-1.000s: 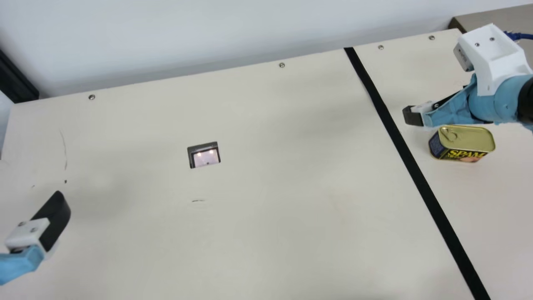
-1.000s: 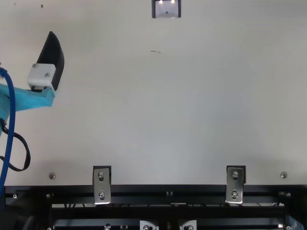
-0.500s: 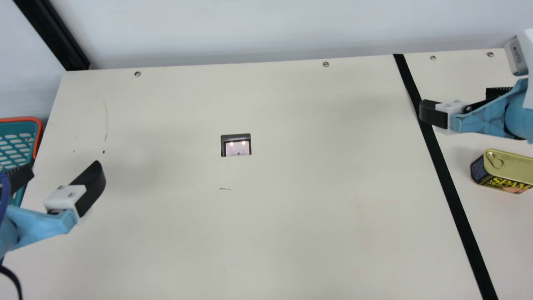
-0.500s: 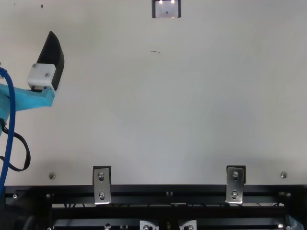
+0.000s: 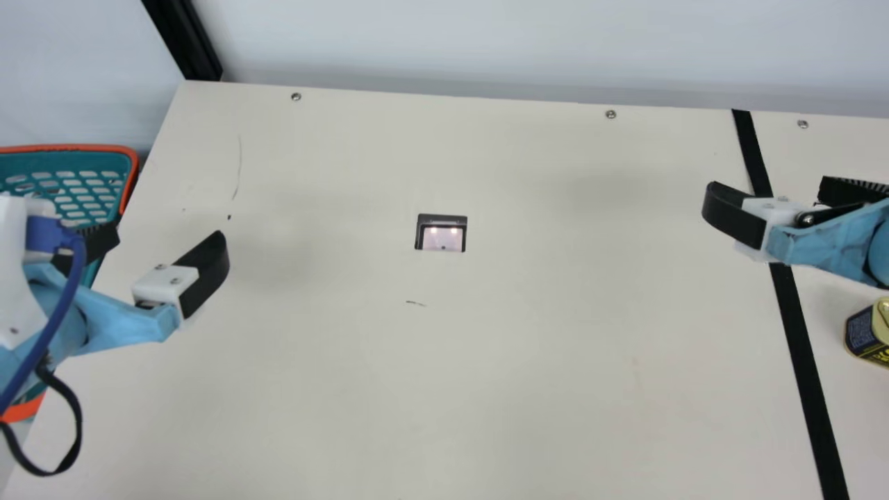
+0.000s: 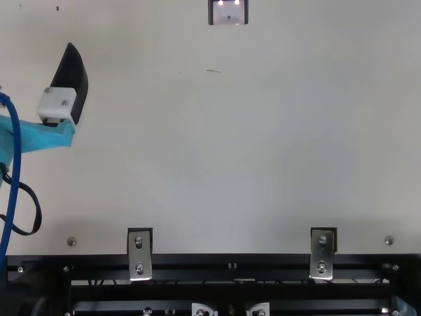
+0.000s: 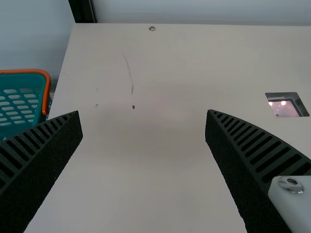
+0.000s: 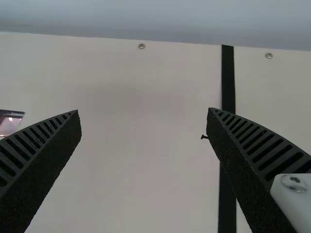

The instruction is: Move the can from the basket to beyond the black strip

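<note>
In the main view my left gripper [image 5: 167,242] is open above the table's left part, just right of the basket [image 5: 69,148]. My right gripper [image 5: 769,189] stands open over the black strip [image 5: 799,347]. The can [image 5: 868,339], dark-sided with a golden lid, stands on the table right of the strip, cut off by the view's right edge. It is apart from my right gripper. In the left wrist view my left gripper [image 7: 144,118] has bare table between its fingers. In the right wrist view my right gripper [image 8: 144,114] holds nothing.
A small dark-framed inset [image 5: 442,233] sits in the table's middle. The far table edge has screws [image 5: 610,114] along it, with a pale wall behind. A blue cable [image 5: 52,319] and a black strap loop hang by my left arm.
The main camera has turned toward the left, bringing the basket into view. Relative to the strip, my right gripper has moved left, away from the can. My left arm has kept still.
</note>
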You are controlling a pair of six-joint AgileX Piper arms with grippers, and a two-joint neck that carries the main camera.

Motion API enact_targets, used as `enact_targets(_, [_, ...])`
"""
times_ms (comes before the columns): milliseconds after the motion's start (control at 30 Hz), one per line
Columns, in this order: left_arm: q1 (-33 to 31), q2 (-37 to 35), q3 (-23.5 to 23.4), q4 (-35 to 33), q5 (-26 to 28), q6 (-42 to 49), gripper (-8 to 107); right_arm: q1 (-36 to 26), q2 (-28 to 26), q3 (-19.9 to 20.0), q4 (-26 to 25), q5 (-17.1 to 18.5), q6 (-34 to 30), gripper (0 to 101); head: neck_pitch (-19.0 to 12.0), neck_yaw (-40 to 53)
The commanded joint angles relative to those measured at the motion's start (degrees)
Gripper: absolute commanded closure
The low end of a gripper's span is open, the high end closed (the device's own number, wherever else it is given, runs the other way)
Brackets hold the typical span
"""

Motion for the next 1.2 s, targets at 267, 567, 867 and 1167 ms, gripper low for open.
enact_targets(267, [0.0, 0.0, 0.0, 0.0, 0.0, 0.0, 9, 2.6, -2.3, 1.6, 0.9, -0.7, -0.1, 0, -0.1, 0.6])
enact_targets(567, [0.1, 0.0, 0.0, -0.4, 0.0, 0.4, 9, 3.2, -2.5, 1.3, -0.2, -0.8, 1.4, 0, -0.1, 0.6])
enact_targets(867, [0.2, -1.5, 0.0, -1.8, -1.3, 1.5, 9, 6.8, -5.8, 2.6, -3.0, -2.5, 3.2, 0, -0.1, 0.6])
enact_targets(1167, [1.0, -6.4, 2.5, -2.6, -2.8, 1.6, 9, 10.4, -12.6, 8.5, -2.7, -5.4, 2.2, 0, -0.1, 0.6])
